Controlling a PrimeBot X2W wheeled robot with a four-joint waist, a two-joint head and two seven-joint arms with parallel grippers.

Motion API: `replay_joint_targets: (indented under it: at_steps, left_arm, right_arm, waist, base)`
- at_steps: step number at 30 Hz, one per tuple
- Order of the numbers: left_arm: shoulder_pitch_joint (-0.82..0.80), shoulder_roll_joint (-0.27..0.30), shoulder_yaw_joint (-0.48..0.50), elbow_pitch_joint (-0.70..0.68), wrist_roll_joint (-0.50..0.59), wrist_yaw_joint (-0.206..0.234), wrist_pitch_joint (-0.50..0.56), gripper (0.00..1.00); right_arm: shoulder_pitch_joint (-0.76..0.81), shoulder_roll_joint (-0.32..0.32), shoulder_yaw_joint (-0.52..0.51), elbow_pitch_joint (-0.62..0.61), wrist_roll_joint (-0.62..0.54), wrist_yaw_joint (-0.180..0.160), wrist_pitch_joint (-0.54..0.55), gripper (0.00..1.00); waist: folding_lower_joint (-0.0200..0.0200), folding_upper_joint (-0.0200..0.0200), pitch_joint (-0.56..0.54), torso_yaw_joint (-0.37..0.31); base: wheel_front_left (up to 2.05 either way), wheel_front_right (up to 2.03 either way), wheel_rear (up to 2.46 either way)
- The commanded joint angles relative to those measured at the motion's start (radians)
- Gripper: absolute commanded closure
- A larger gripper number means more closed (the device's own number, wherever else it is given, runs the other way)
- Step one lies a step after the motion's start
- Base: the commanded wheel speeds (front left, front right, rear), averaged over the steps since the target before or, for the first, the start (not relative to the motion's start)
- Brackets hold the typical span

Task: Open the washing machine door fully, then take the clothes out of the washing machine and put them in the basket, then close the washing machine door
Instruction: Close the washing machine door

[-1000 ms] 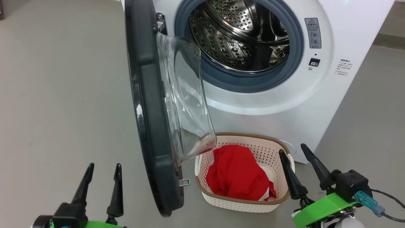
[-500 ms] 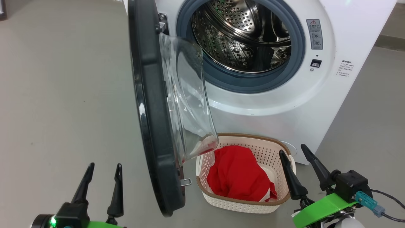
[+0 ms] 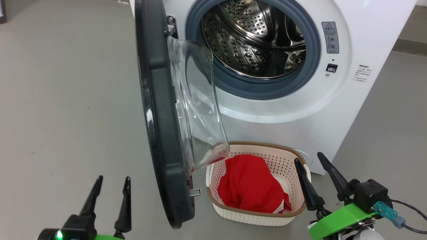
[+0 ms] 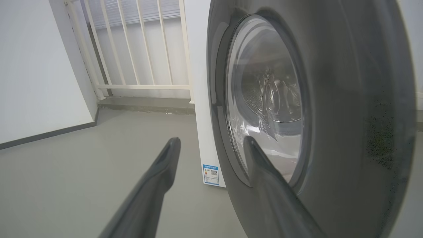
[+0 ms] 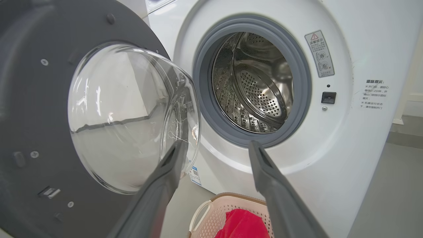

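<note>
Open door (image 3: 156, 110) blocks left side; drum mouth (image 3: 253, 43) clear.

Red clothes (image 3: 252, 186) in basket (image 3: 213, 203) below open washing machine door (image 3: 156, 110), both grippers empty w/ fingers apart.

Surroundings: floor, wall, skirting, railing.
I see a plain grey floor (image 3: 60, 100) with a matt, even surface, running across the left of the head view and along its right edge. In the left wrist view I note a white wall (image 4: 36, 66) on the left, meeting the floor at a dark skirting strip (image 4: 46, 134). Beside the wall stands a white railing (image 4: 138, 49) of slim upright bars joined by a lower crossbar. The railing rests on a low grey ledge (image 4: 145, 104), raised just above the floor. In the head view, a darker band (image 3: 408, 45) crosses the upper right corner; I cannot tell what it is.
</note>
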Motion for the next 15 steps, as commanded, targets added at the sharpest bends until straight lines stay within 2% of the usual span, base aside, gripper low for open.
replay_joint_targets:
  at_steps: [1,2,3,6,11,15]
  left_arm:
    - [-0.028,0.006,0.033,-0.010,-0.003,-0.001,-0.012,0.76]
    - [-0.030,0.006,0.035,-0.002,-0.013,-0.003,-0.012,1.00]
    - [-0.033,0.006,0.037,0.008,-0.027,-0.006,-0.012,1.00]
    - [-0.067,0.006,0.041,0.029,-0.214,-0.019,-0.012,1.00]
    - [-0.130,0.006,0.041,0.046,-0.705,-0.040,-0.007,1.00]
    - [-0.182,0.006,0.046,0.017,-1.044,-0.054,0.071,1.00]
  right_arm:
    - [-0.034,-0.005,0.020,-0.020,0.002,0.006,-0.006,0.00]
    - [-0.034,-0.005,0.019,-0.020,0.002,0.006,-0.006,0.00]
    - [-0.033,-0.005,0.019,-0.019,0.002,0.006,-0.006,0.00]
    - [-0.031,-0.005,0.019,-0.018,0.001,0.006,-0.006,0.00]
    - [-0.030,-0.005,0.024,-0.016,-0.001,0.006,-0.006,0.00]
    - [-0.027,-0.007,0.029,-0.015,0.004,0.006,-0.006,0.00]
  waist:
    - [0.0000,0.0000,-0.001,0.000]
    - [0.0000,0.0000,-0.002,0.001]
    - [0.0000,0.0000,-0.002,0.001]
    - [0.0000,0.0000,-0.006,0.005]
    - [0.0000,0.0000,-0.012,0.005]
    - [0.0000,0.0000,-0.013,0.002]
  base:
    - [0.00,0.00,0.00]
    - [0.00,0.00,0.00]
    - [0.00,0.00,0.00]
    - [0.00,0.00,0.00]
    - [0.00,0.00,0.00]
    - [0.00,0.00,0.00]
